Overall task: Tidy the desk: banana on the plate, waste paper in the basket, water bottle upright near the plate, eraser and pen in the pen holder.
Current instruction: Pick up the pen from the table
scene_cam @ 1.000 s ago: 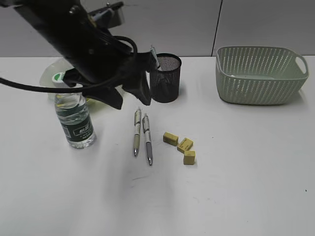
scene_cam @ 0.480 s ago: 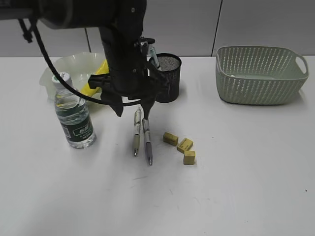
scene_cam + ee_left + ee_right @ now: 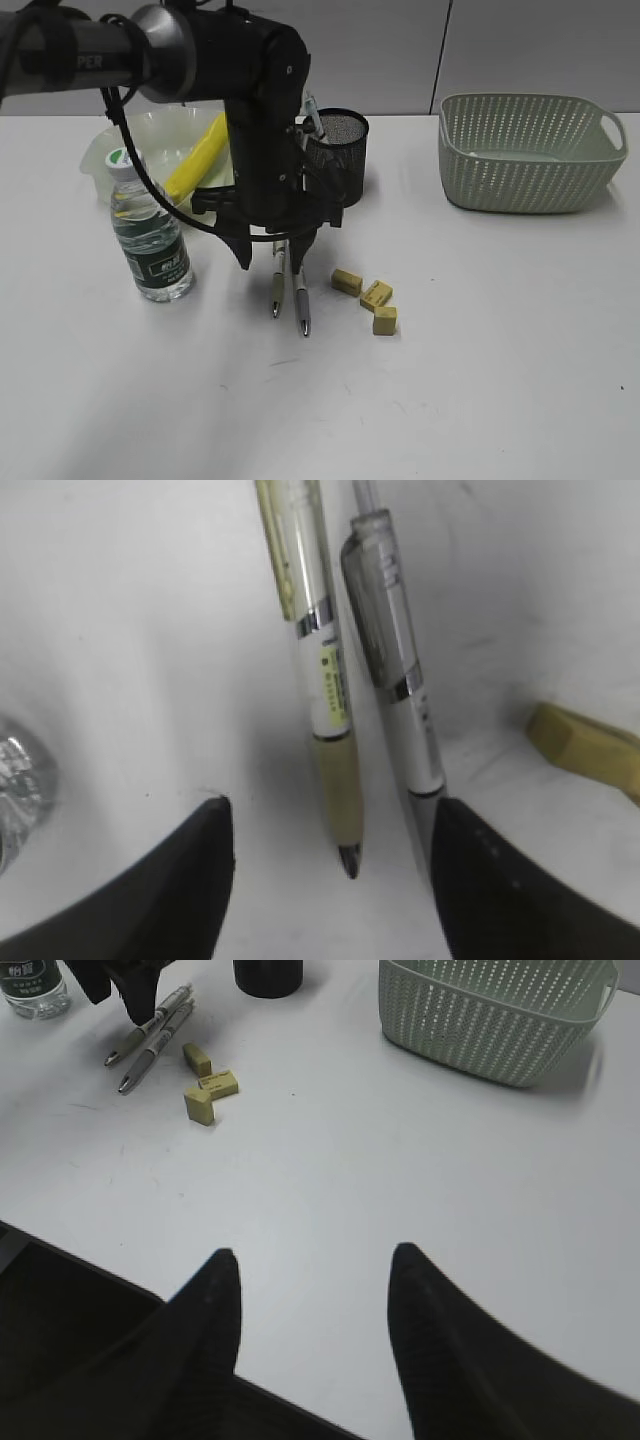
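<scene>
- Exterior view shows the white surface (image 3: 480, 380) carrying everything, with the left tool (image 3: 270, 262) lowered onto it near the middle and the right tool (image 3: 313, 1260) out of that picture, hanging over bare surface at the near edge.
- Far to the right of the left tool sits the basket (image 3: 530, 150); whether the waste paper lies inside, I cannot tell.
- Behind and to the left of the left tool, the plate (image 3: 150, 135) holds the banana (image 3: 197, 157), so that step looks done.
- Just to the left of the left tool stands the water bottle (image 3: 148, 232), upright and close to the plate, as asked.
- Right behind the left tool is the pen holder (image 3: 337, 158), a short lift away for whatever gets picked.
- Straddled by the left tool lie two pens (image 3: 330, 700), side by side with a narrow gap between them; its jaws stand wide apart, one on each side, gripping nothing yet.
- To the right of the left tool lie three eraser pieces (image 3: 368, 297), close together.
- Gaping and empty, the right tool appears to wait.
</scene>
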Robot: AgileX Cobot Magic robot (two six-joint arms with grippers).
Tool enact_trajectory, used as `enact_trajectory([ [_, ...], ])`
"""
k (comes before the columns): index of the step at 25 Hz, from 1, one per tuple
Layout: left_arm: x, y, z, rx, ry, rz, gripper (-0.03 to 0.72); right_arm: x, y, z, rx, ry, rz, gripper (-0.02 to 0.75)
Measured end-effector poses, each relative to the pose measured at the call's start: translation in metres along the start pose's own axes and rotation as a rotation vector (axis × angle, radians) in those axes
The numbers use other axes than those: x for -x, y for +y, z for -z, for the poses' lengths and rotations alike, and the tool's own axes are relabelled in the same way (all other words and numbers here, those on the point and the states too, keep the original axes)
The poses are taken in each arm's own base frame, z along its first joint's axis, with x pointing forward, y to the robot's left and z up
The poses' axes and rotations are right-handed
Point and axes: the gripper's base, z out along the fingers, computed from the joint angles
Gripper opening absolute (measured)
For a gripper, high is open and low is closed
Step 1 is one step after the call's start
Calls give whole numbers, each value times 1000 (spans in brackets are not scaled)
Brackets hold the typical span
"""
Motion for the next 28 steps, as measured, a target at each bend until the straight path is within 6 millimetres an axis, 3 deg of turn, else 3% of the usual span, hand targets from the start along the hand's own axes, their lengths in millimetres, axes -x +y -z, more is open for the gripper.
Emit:
enact_trajectory([
  [10, 5, 1, -18, -9, 14, 13, 398, 0, 0, 0, 0, 1, 0, 386],
  [18, 8, 5, -18, -18, 14, 23, 349, 0, 0, 0, 0, 1, 0, 386],
  [28, 11, 9, -20, -19, 13, 7, 342, 0, 0, 0, 0, 1, 0, 386],
])
